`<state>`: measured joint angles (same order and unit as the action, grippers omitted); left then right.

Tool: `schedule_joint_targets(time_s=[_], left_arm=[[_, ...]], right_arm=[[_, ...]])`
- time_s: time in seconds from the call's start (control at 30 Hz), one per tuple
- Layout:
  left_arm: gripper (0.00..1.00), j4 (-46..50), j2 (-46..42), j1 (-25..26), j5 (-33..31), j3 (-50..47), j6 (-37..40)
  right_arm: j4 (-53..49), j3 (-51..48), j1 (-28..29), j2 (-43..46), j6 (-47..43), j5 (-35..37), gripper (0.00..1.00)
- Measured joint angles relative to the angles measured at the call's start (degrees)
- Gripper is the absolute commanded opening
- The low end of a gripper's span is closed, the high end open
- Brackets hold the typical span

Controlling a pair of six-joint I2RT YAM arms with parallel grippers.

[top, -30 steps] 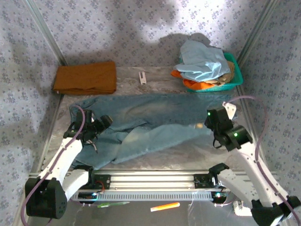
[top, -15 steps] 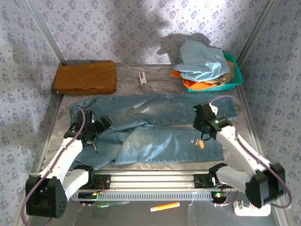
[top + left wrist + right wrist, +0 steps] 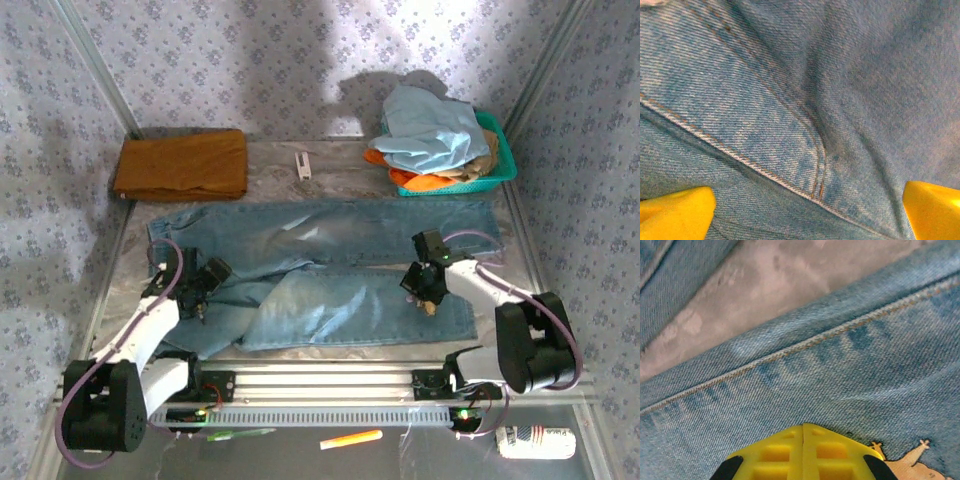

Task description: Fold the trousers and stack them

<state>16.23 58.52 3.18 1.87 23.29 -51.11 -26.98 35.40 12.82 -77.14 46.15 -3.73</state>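
Observation:
The light blue denim trousers (image 3: 330,250) lie flat across the table, waist at the left and both legs running right. My left gripper (image 3: 200,290) hovers low over the seat area. In the left wrist view it (image 3: 807,215) is open, its yellow fingertips wide apart with seamed denim (image 3: 790,100) below them. My right gripper (image 3: 424,285) rests on the near leg close to its hem. Its yellow fingers are shut together (image 3: 803,429) with no cloth between them, tips against the denim (image 3: 840,355) just below a stitched seam. A small tan motif (image 3: 912,467) sits beside them.
A folded mustard-brown cloth (image 3: 182,165) lies at the back left. A teal basket (image 3: 503,165) at the back right holds a pale blue garment (image 3: 430,130) and orange cloth. A small white object (image 3: 303,163) lies behind the trousers. An orange marker (image 3: 350,439) lies before the rail.
The near leg, bunched and slanted a second ago, now lies straight and flat toward the right. My right gripper moved in from the right edge onto that leg. The left gripper slid slightly nearer.

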Motion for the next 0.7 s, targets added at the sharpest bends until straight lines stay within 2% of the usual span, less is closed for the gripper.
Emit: schedule_joint_targets(time_s=[0.17,0.33,0.47,0.57,0.7], left_arm=[[1.00,-1.1,0.0,-3.2,0.0,0.0,-0.4],[1.00,-1.0,0.1,-5.8,0.2,0.2,-0.4],[1.00,-0.5,0.5,-7.9,0.2,1.5,-0.4],[1.00,-0.2,0.5,-8.4,0.0,3.0,-0.4],[1.00,-0.2,2.5,-8.4,0.0,6.2,-0.4]], right_arm=[[0.5,1.1,-10.7,-2.7,-2.9,-10.8,0.00],[-0.2,1.1,-21.5,-3.9,-6.2,-16.9,0.00],[-2.1,0.9,-29.9,-3.5,-8.6,-17.7,0.00],[-3.7,0.8,-35.3,-2.2,-10.0,-15.2,0.00],[-4.5,1.0,-37.6,-1.1,-10.3,-10.3,0.00]])
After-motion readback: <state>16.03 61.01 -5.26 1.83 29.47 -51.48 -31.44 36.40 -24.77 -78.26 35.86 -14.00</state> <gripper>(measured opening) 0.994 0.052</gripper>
